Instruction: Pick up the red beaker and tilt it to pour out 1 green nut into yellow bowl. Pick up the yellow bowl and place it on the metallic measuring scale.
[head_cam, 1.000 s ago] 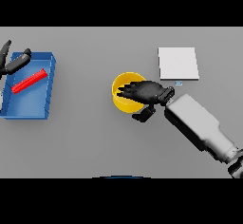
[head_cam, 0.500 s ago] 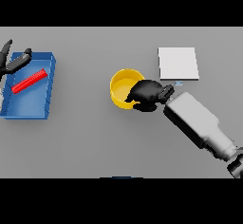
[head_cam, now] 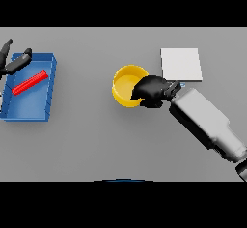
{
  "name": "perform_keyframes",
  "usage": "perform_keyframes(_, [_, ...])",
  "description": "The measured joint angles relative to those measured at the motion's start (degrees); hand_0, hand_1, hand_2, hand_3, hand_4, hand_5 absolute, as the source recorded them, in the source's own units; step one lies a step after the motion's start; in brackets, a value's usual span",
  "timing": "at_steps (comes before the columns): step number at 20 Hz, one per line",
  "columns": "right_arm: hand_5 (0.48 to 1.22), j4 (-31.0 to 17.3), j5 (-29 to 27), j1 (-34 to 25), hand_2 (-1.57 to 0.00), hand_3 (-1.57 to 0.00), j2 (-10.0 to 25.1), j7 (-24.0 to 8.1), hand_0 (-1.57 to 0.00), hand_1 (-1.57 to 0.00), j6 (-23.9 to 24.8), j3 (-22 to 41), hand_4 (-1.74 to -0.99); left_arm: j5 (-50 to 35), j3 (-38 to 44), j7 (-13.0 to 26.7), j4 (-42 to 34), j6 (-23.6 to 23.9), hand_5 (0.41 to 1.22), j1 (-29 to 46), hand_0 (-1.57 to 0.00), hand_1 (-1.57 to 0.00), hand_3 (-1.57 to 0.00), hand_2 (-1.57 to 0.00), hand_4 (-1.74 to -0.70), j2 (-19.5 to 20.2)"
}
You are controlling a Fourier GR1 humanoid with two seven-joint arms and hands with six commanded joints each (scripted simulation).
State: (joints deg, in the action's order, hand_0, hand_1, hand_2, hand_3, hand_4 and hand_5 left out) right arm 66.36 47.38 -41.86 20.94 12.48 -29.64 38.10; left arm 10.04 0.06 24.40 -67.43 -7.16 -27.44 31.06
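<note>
Left hand [head_cam: 13,64], dark, fingers relaxed, at the far-left rim of the blue rectangular tray [head_cam: 48,96] holding the red cylindrical beaker [head_cam: 30,82]. Right hand [head_cam: 152,91], fingers curled over the right-side rim of the round yellow bowl [head_cam: 124,84]; flat pale metallic scale [head_cam: 181,64] just beyond that hand. Risk: one-sided rim grip may tip the bowl on lifting.

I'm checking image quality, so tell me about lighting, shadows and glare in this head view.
Head view: flat, even light on the grey table; only a faint soft shadow under the round yellow bowl and the right hand; no glare on the square metallic scale; edges look slightly soft; the left hand is cut off by the frame edge.
</note>
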Motion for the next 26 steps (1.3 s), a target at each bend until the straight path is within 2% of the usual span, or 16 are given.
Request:
perform_keyframes(3, [1.217, 4.3, -1.5, 0.5, -1.49, -1.15, 2.7, -1.0, -1.55, -1.55, -2.9, -1.7, -1.735, 0.1, -0.2, 0.0, -0.5, -0.2, 0.702, 0.4, 0.0, 0.0, 0.0, 0.0, -0.78, 0.3])
perform_keyframes(4, [1.218, 5.9, -1.6, 0.3, -1.45, -1.2, 3.8, -1.6, -1.56, -1.56, -3.7, -2.2, -1.736, -0.4, 0.2, 0.6, 0.0, -0.4, 0.702, -0.4, 0.0, 0.0, 0.0, 0.0, -0.78, 0.0])
perform_keyframes(6, [1.219, 7.8, -1.7, 0.5, -1.45, -1.2, 3.8, -5.1, -1.56, -1.56, -4.4, -3.0, -1.738, -0.9, 0.7, -0.3, 0.5, -0.5, 0.702, -0.3, 0.0, 0.0, 0.0, 0.0, -0.79, 0.2])
perform_keyframes(8, [1.219, 8.8, -1.5, 0.4, -1.49, -1.18, 3.6, -6.9, -1.57, -1.57, -4.7, -3.2, -1.739, -1.6, 1.0, 0.7, -0.3, -0.7, 0.702, -0.3, 0.0, 0.0, 0.0, 0.0, -0.8, 0.0])
perform_keyframes(10, [1.219, 8.8, -1.5, -0.1, -1.52, -1.18, 3.6, -7.3, -1.52, -1.57, -4.7, -3.8, -1.74, -1.4, 0.6, 0.5, -0.1, -0.4, 0.704, -0.5, 0.0, 0.0, 0.0, 0.0, -0.8, -0.6])
perform_keyframes(13, [1.22, 8.5, -1.8, -0.6, -1.49, -1.18, 5.0, -9.4, -1.54, -1.57, -4.6, -6.1, -1.74, -2.1, 1.0, 1.1, -1.4, -0.6, 0.717, 0.0, 0.0, 0.0, 0.0, 0.0, -0.82, -0.2])
perform_keyframes(15, [1.22, 6.2, -1.6, -2.0, -1.52, -1.17, 6.4, -7.9, -1.55, -1.57, -2.2, -7.8, -1.741, -2.6, 1.5, 2.5, -1.8, -0.6, 0.728, -0.1, 0.0, 0.0, 0.0, 0.0, -0.83, -0.1])
perform_keyframes(17, [1.221, 4.5, -1.4, -2.4, -1.53, -1.16, 7.3, -7.6, -1.56, -1.57, -0.1, -9.0, -1.741, -2.6, 1.4, 2.3, -2.1, -0.5, 0.737, 0.1, 0.0, 0.0, 0.0, 0.0, -0.84, -0.3])
perform_keyframes(22, [1.221, -4.8, -0.3, -5.2, -1.56, -1.15, 8.6, -5.5, -1.57, -1.57, 5.6, -11.3, -1.741, -2.9, 1.2, 5.2, -4.0, -0.4, 0.758, 0.7, 0.0, 0.0, 0.0, 0.0, -0.85, -0.4])
perform_keyframes(24, [1.221, -8.5, 0.1, -6.1, -1.55, -1.15, 8.6, -6.1, -1.57, -1.57, 7.3, -12.0, -1.741, -3.1, 1.2, 5.9, -5.1, -0.5, 0.761, 1.6, 0.0, 0.0, 0.0, 0.0, -0.85, -0.2])
perform_keyframes(26, [1.221, -11.9, -0.1, -6.2, -1.53, -1.16, 9.0, -5.4, -1.57, -1.57, 8.7, -12.7, -1.741, -3.4, 1.3, 6.3, -6.1, -0.2, 0.768, 2.2, 0.0, 0.0, 0.0, 0.0, -0.86, -0.5])
